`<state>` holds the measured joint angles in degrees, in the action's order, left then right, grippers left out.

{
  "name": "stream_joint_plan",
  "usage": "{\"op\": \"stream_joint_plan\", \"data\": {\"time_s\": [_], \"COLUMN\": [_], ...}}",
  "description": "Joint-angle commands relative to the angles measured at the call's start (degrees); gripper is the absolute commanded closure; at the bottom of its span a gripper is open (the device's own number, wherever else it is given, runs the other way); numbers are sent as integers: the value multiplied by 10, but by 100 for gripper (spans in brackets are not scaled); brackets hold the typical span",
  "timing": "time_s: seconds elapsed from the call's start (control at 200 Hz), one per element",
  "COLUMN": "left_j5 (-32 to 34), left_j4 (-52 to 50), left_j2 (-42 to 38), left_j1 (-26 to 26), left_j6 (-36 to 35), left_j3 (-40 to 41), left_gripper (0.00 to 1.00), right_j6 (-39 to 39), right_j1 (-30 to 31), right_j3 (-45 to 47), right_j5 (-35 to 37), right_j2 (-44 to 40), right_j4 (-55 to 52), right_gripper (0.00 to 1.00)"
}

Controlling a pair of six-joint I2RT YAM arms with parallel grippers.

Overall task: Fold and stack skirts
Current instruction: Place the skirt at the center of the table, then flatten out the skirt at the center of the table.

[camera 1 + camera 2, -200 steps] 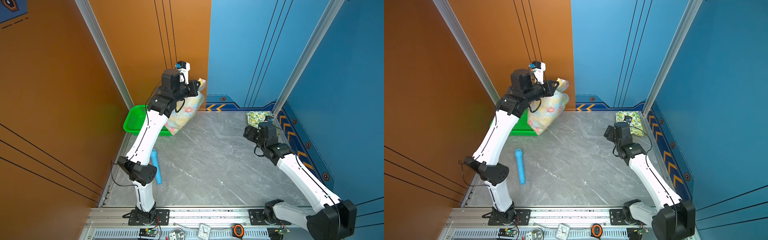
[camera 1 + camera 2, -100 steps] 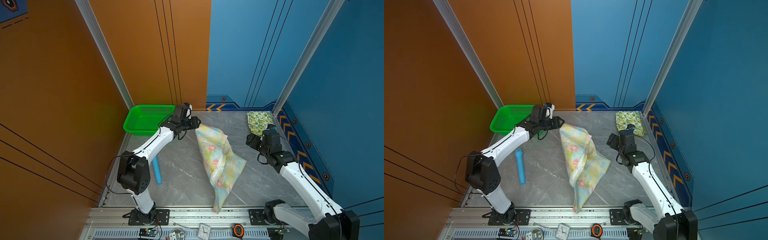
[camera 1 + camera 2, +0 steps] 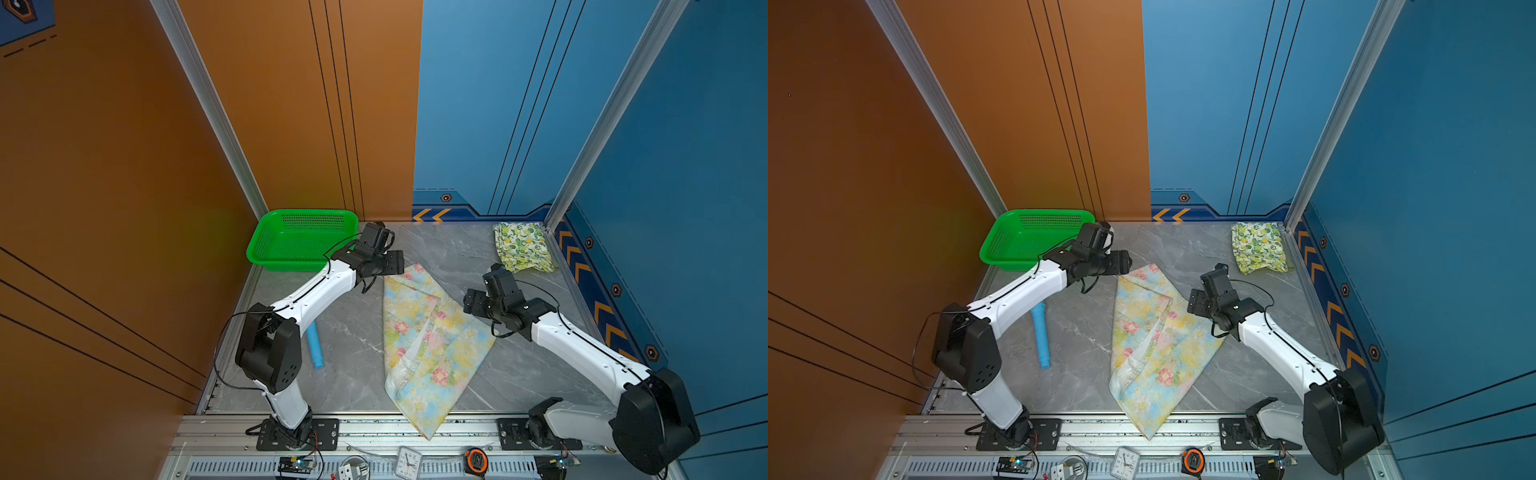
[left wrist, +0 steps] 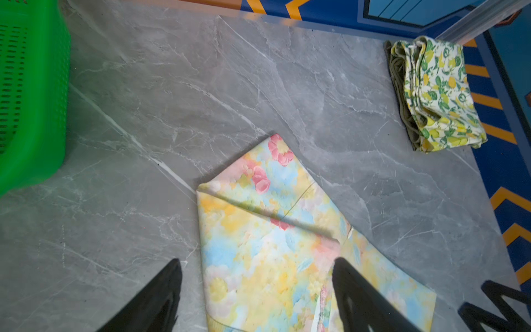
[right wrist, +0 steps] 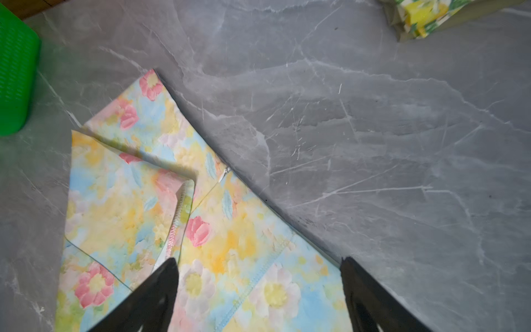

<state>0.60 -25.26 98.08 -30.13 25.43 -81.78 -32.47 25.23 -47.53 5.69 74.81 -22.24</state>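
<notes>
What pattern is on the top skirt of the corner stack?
Top skirt: white with yellow lemons and green leaves, best in the left wrist view.

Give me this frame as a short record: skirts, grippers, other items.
pastel skirt: spread mid-table, partly folded over, near tip over the front rail
lemon skirt: folded, far right corner, atop olive skirt
left gripper: open, empty, by pastel skirt's far end
right gripper: open, empty, by its right edge
others: green basket, blue toy, both on the left
</notes>
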Motion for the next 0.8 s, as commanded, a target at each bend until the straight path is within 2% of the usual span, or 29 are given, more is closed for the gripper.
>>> {"op": "stream_joint_plan", "data": {"time_s": [0.0,0.135,0.345,0.411,0.456,0.501,0.561,0.586,0.796], "left_j5": [51,64,38,34,30,23,14,11,-8], "left_j4": [-43,-61,-61,-61,-61,-61,-61,-61,-58], "left_j2": [-3,4,-37,-55,-66,-77,-92,-99,-177], "left_j1": [-24,-23,10,21,30,41,56,62,140], "left_j6": [-34,-14,19,22,24,28,33,35,77], "left_j3": [28,42,74,85,92,99,108,111,158], "left_gripper": [17,18,18,19,19,18,19,19,20], "right_j6": [-11,-22,-35,-44,-51,-55,-59,-59,-85], "right_j1": [17,47,70,75,81,89,103,109,180], "right_j3": [-8,-53,-141,-174,-198,-226,-267,-282,-415], "right_j5": [-25,-54,-90,-112,-127,-136,-144,-146,-155], "right_j2": [51,133,278,324,355,382,405,411,463], "right_j4": [15,66,120,132,144,150,148,149,118], "right_gripper": [14,17,24,35,47,64,93,99,100]}}
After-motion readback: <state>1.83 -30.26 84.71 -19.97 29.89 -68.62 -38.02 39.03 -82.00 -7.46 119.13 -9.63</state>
